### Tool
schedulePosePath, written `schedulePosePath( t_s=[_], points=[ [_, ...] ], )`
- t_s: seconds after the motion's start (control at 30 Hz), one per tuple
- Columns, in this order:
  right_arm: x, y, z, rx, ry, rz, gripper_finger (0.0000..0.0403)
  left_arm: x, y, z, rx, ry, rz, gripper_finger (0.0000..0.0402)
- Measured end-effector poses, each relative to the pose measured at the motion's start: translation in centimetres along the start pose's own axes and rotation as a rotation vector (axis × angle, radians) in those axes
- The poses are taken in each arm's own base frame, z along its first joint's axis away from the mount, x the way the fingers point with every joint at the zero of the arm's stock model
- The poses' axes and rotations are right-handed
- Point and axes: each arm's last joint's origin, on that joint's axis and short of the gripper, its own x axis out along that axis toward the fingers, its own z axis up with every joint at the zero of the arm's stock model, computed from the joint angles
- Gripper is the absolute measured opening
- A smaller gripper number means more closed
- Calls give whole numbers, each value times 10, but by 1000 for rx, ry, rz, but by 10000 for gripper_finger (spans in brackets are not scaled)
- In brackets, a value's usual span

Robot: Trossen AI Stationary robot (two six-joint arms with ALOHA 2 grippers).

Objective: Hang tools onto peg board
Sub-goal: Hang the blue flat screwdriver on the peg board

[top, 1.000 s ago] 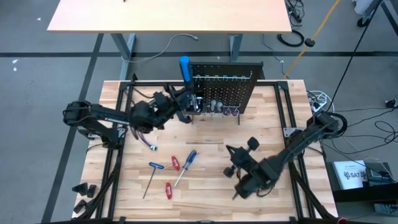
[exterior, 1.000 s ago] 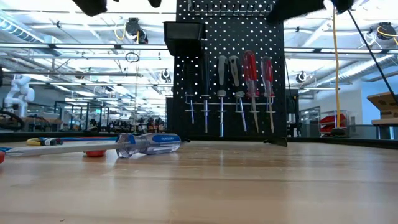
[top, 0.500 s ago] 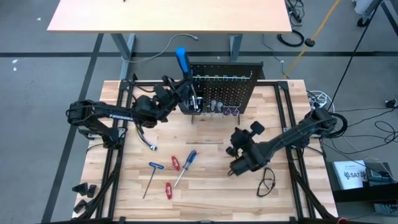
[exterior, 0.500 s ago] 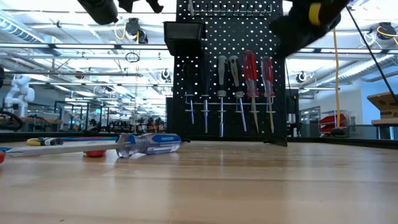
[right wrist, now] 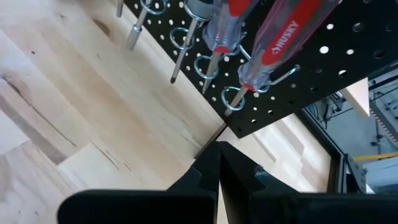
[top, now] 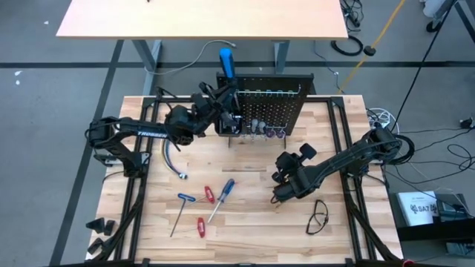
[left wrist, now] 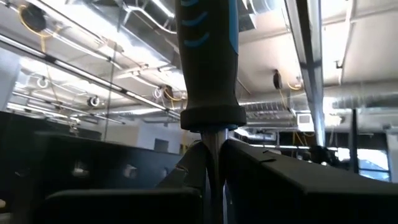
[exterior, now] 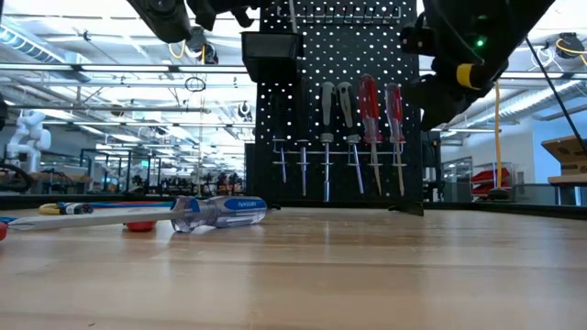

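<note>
The black peg board (top: 271, 104) stands upright at the table's far edge, with red-handled (exterior: 370, 105) and grey-handled screwdrivers hanging on its front in metal rings. My left gripper (top: 220, 111) is at the board's left end, shut on a blue-and-black-handled screwdriver (top: 225, 63) whose handle points up. My right gripper (top: 282, 178) is shut and holds nothing; it hovers over the table in front of the board's right part, pointing slantwise down toward it. More tools lie on the table: a blue screwdriver (top: 223, 196), two red ones (top: 209, 194) and a blue T-handled one (top: 180, 208). My left gripper pinches the screwdriver's metal shaft (left wrist: 211, 158) between its two fingers, just below the handle's collar (left wrist: 211, 117). The fingers point slantwise upward and lie across the shaft. The screwdriver stands upright, handle on top, lifted clear of the table beside the board's left end.
A pair of safety glasses (top: 319, 217) lies near the right front of the table. A grey cable (top: 172, 159) lies on the left. A small black bin (exterior: 271, 57) sits on the board's upper left. A pale desk (top: 200, 18) stands beyond the table.
My left gripper has carried the upright screwdriver toward the table's far edge, up to the peg board's left end. My right gripper has gone toward the far edge and down, turning toward the board; the safety glasses it stood over now show on the table.
</note>
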Motion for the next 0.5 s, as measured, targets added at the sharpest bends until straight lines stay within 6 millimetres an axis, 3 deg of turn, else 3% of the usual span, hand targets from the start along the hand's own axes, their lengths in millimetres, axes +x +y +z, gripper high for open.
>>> schedulePosePath(
  t_s=[0.5],
  points=[
    [-3,5,-1,9,15,45,0,2,7,-7,37,55,13,35]
  ],
)
